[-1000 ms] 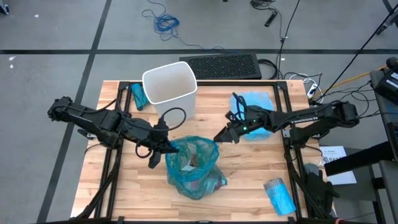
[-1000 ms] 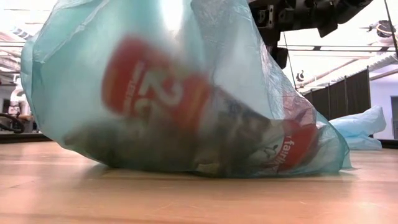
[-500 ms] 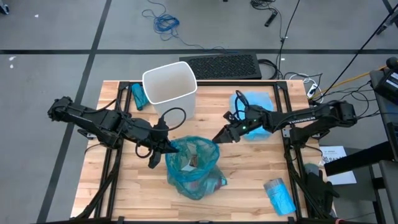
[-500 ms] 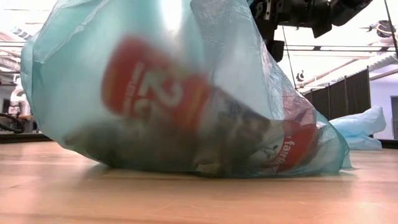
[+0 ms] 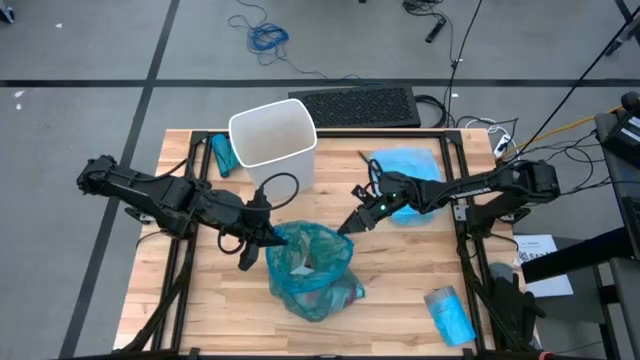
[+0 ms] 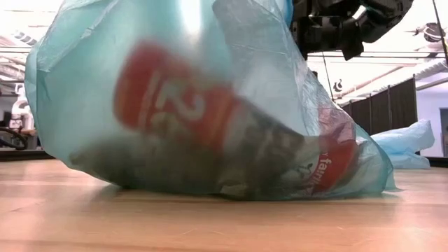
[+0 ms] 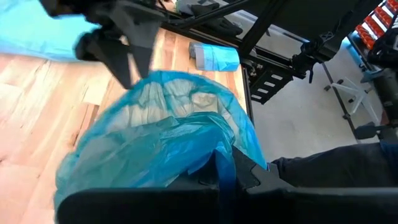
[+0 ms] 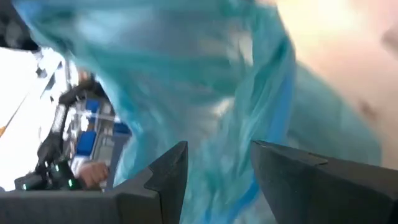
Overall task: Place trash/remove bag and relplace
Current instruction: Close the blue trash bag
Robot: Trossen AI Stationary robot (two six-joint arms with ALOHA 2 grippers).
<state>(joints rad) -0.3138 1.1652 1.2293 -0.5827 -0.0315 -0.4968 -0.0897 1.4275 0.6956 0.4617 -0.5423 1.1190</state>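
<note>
The left gripper point(image 5: 268, 237) is clamped on the rim of the translucent blue plastic bag point(image 5: 312, 270), apparently keeping its mouth up. The crumpled trash point(image 6: 210, 133) sits inside on the wooden desk point(image 5: 400, 290). The right gripper point(image 5: 347, 224), fingers parted and empty, is just beside the opposite rim, probably to pinch it. The white plastic bin point(image 5: 272, 138) stands beyond both grippers, bagless.

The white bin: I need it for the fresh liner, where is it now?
In the high view, the white bin stands empty at the table's far edge, left of centre, behind the filled blue bag.
</note>
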